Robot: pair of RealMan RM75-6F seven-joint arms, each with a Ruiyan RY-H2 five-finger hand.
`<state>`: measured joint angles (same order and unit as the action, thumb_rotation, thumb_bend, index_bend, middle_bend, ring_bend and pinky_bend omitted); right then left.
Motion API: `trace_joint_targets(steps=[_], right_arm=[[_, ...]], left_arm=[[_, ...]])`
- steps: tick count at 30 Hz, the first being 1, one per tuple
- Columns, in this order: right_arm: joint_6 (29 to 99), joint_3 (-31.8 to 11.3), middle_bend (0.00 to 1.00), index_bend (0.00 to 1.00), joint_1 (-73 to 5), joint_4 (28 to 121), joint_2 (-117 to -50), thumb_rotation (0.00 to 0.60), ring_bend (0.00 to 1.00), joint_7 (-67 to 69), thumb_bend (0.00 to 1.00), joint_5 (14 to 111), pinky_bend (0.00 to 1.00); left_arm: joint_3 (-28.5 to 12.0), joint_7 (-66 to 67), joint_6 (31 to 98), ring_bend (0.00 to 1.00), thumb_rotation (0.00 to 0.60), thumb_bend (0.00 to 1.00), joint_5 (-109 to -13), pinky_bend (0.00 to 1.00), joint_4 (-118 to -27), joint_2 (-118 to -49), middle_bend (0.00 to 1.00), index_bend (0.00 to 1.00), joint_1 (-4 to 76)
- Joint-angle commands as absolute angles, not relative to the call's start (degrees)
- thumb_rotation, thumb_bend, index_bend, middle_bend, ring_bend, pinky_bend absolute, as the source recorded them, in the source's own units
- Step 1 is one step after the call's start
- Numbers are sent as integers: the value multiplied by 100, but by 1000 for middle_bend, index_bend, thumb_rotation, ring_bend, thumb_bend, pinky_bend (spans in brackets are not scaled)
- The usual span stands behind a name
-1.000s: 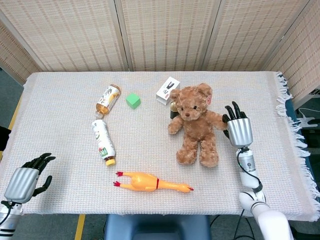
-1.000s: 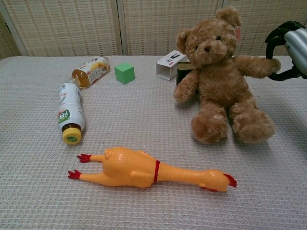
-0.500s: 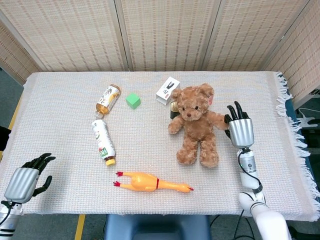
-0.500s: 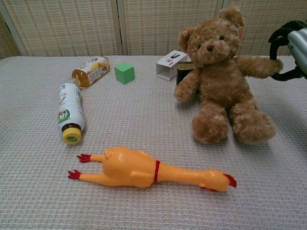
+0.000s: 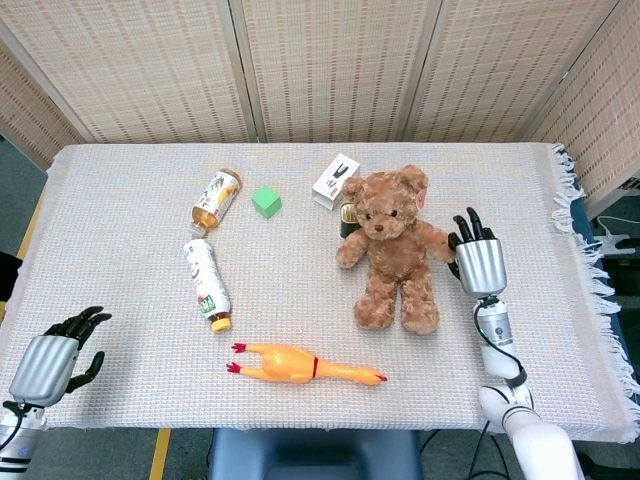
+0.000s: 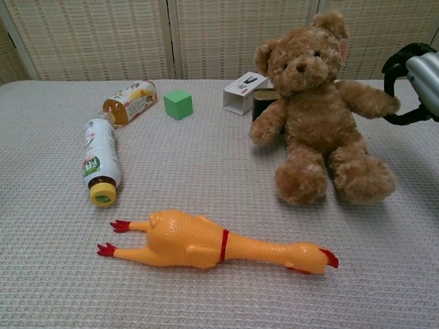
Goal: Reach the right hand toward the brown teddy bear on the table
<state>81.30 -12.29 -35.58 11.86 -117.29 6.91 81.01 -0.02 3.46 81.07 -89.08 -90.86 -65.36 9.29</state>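
The brown teddy bear (image 5: pixel 390 250) sits upright at the table's centre right, facing me, also seen in the chest view as the bear (image 6: pixel 319 110). My right hand (image 5: pixel 478 258) stands just right of it, metal back toward the head camera, dark fingers (image 5: pixel 466 224) pointing away. In the chest view my right hand (image 6: pixel 413 82) shows at the frame's right edge, its fingers (image 6: pixel 393 68) curved apart around the tip of the bear's outstretched paw; I cannot tell whether they touch it. My left hand (image 5: pixel 50 355) hangs off the table's near left corner, holding nothing.
Behind the bear lie a white box (image 5: pixel 335 180) and a dark object. A green cube (image 5: pixel 266 201), two lying bottles (image 5: pixel 216 197) (image 5: pixel 207 283) and a yellow rubber chicken (image 5: pixel 300 364) occupy the left and front. The cloth's fringed edge (image 5: pixel 575 230) runs to the right.
My right hand has edged slightly right and down. The bear's outstretched arm has dropped a little. The left hand has not moved.
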Motion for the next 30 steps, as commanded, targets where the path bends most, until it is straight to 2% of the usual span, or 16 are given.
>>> trace_joint_targets(steps=[1, 5, 12, 17, 19, 20, 22, 25, 30], right_arm=[[8388, -1318, 276, 623, -3609, 1202, -11736, 600, 138, 791, 124, 8036, 534], [8371, -1332, 276, 623, -3616, 1227, -11718, 600, 138, 830, 124, 8005, 534], [7898, -1161, 276, 623, -3522, 1195, -11715, 600, 138, 620, 124, 8067, 534], [7939, -1176, 276, 620, -3520, 1202, -11718, 600, 138, 644, 123, 8047, 534], [7992, -1197, 276, 583, -3517, 1225, -11710, 600, 138, 693, 124, 8030, 534], [8074, -1225, 275, 535, -3496, 1283, -11687, 600, 138, 799, 124, 8009, 534], [8389, -1164, 275, 436, -3148, 1861, -11393, 600, 138, 1456, 124, 8052, 534], [8728, -962, 274, 335, -2669, 3022, -10714, 600, 129, 1456, 123, 8193, 534], [8797, -439, 225, 152, -1788, 6562, -8644, 600, 114, 202, 123, 8241, 455]], left_arm=[[0, 361, 8103, 257, 600, 436, -8910, 387, -9086, -6538, 154, 218, 932], [9, 380, 8082, 258, 600, 436, -8907, 387, -9110, -6531, 154, 218, 937], [9, 388, 8083, 258, 600, 435, -8903, 387, -9122, -6524, 154, 219, 937], [-1, 377, 8101, 257, 600, 435, -8902, 387, -9116, -6522, 154, 218, 934], [1, 376, 8100, 257, 600, 436, -8902, 387, -9106, -6521, 154, 218, 933], [4, 368, 8093, 257, 600, 435, -8898, 387, -9101, -6519, 154, 218, 934], [3, 345, 8110, 258, 600, 436, -8894, 387, -9086, -6512, 155, 219, 922], [-16, 329, 8118, 257, 600, 435, -8871, 387, -9087, -6515, 155, 218, 922], [-18, 369, 8132, 258, 600, 436, -8881, 388, -9090, -6523, 160, 219, 921]])
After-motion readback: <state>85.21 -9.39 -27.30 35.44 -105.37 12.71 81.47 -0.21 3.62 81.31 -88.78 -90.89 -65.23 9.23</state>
